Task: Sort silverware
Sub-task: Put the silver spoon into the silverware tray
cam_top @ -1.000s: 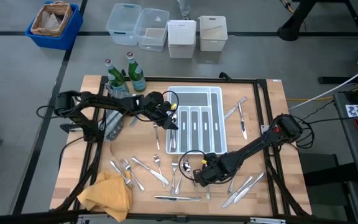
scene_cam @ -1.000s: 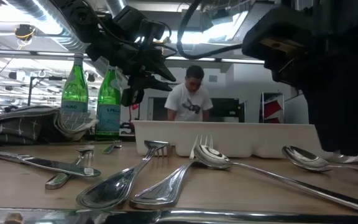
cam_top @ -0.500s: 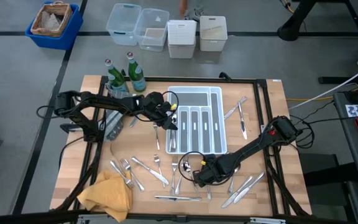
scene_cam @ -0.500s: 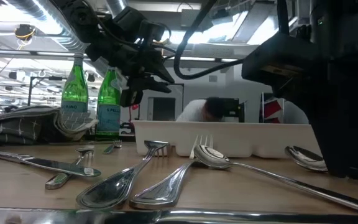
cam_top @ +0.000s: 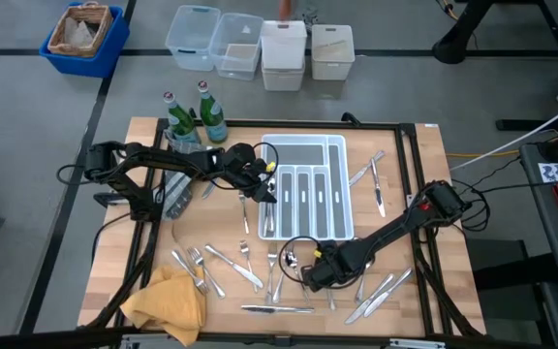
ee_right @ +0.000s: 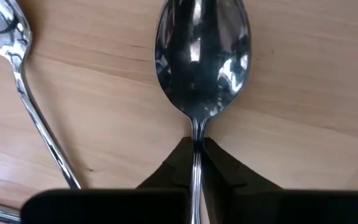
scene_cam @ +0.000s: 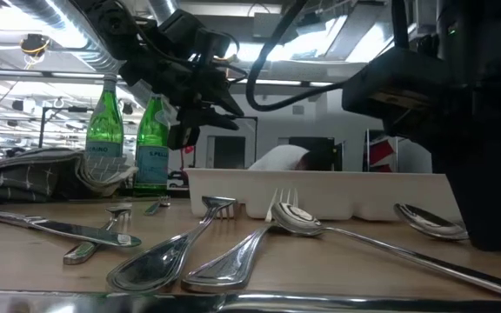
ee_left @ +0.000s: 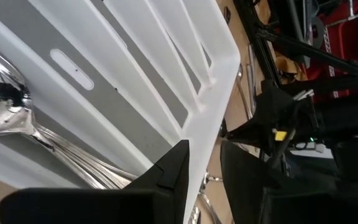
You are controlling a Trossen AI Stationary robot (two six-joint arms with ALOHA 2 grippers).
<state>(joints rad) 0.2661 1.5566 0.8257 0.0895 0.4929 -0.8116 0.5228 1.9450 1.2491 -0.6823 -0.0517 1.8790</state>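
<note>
Silverware lies scattered on the wooden table: forks [cam_top: 194, 267], spoons [cam_top: 277, 271] and knives [cam_top: 376, 293] near the front, two pieces [cam_top: 374, 182] right of the white tray [cam_top: 303, 142]. Spoons lie in the tray's left compartment. My right gripper [cam_top: 316, 277] is down at the table, shut on a spoon [ee_right: 202, 59], which also shows in the low view [scene_cam: 429, 222]. My left gripper [cam_top: 269, 194] hangs open and empty above the tray's left compartment; it also shows in the low view [scene_cam: 200, 117]. My right gripper pinches the spoon's handle [ee_right: 196, 144] just behind the bowl, between its two fingers. The fingers lie along the handle, one on each side. The spoon lies bowl up on the wood.
Two green bottles [cam_top: 194, 116] and a grey cloth [cam_top: 177, 194] stand at the table's far left. A yellow cloth [cam_top: 168, 302] lies at the near left corner. Another spoon [ee_right: 8, 37] lies close beside the held one. A person shows behind the tray in the low view [scene_cam: 277, 161].
My right gripper has come down onto the table at the spoon. The person behind the table has bent down.
</note>
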